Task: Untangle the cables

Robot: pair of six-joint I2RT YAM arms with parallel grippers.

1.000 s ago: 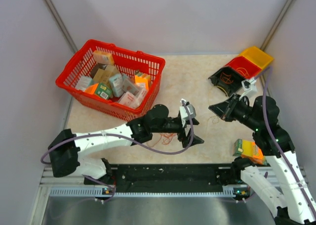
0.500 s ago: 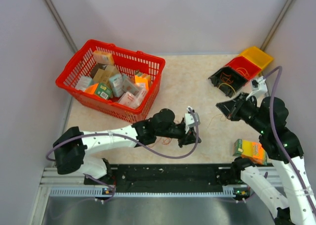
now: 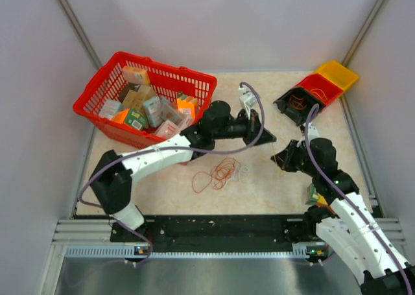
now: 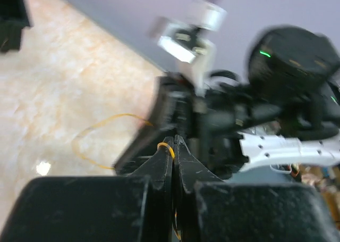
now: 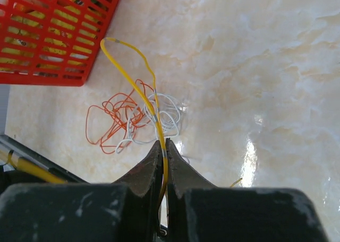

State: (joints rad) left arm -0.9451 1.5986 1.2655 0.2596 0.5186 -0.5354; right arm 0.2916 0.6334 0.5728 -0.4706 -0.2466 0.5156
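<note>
The cables lie as a small tangle of orange-red and whitish loops on the marble-patterned table, below and left of both grippers. My left gripper hovers right of centre, shut on a thin yellow cable that curls over its fingertips in the left wrist view. My right gripper sits close in front of it, also shut on a yellow cable. That strand rises from the jaws and loops above the orange cables and white cables.
A red basket full of small boxes stands at the back left and shows in the right wrist view. Black, red and yellow bins sit at the back right. A green-orange box lies by the right arm.
My left gripper closed, then swung up and right from over the tangle, carrying a yellow cable. My right gripper came down. The tangle is now uncovered.
</note>
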